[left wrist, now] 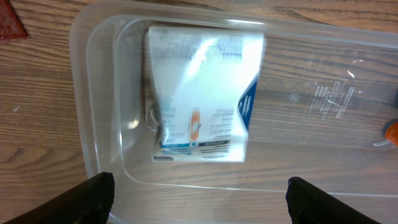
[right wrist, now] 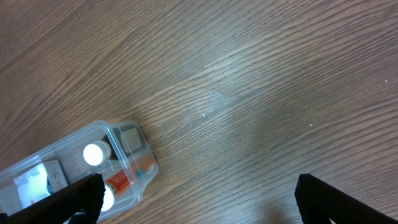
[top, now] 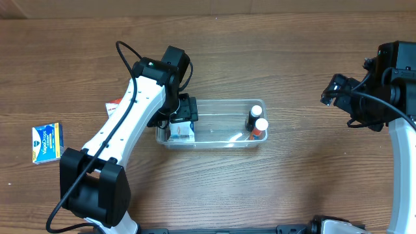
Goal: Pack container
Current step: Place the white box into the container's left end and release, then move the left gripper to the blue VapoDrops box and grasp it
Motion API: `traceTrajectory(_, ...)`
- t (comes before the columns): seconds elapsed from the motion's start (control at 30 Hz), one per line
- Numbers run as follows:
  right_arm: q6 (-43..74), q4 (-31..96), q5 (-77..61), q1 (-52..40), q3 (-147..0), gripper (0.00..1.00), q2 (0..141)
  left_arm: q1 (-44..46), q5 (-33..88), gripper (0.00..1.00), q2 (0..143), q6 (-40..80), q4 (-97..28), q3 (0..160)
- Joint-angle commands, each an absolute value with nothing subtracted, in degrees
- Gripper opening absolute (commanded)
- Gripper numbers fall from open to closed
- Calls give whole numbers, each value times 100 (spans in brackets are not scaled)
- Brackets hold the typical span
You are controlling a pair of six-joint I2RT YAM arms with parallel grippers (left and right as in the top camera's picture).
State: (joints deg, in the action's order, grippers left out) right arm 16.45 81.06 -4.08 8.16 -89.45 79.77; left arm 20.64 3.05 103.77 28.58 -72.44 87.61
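Container lies directly beneath the left pincer

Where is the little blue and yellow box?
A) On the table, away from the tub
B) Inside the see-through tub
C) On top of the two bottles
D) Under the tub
A: the small blue and yellow cardboard box lies flat on the brown wooden table, well apart from the clear plastic rectangular tub.
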Motion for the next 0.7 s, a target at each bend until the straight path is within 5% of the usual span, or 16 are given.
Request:
traceTrajectory(0.0,1608,8114,-421,821,-8932,100,7920,2104,222,88,10444,2827,-7249,8718)
traceTrajectory(0.23,1605,8114,-421,821,-8932,100,7920,2097,-421,85,10029,2727,-7463,8958)
traceTrajectory(0.4,1605,8112,-419,821,-8932,100,7920,1927,-1586,98,9076,2744,-7870,9406)
traceTrajectory(0.67,1605,8101,-419,821,-8932,100,7920,-121,-2008,100,7760,2220,-8108,9461)
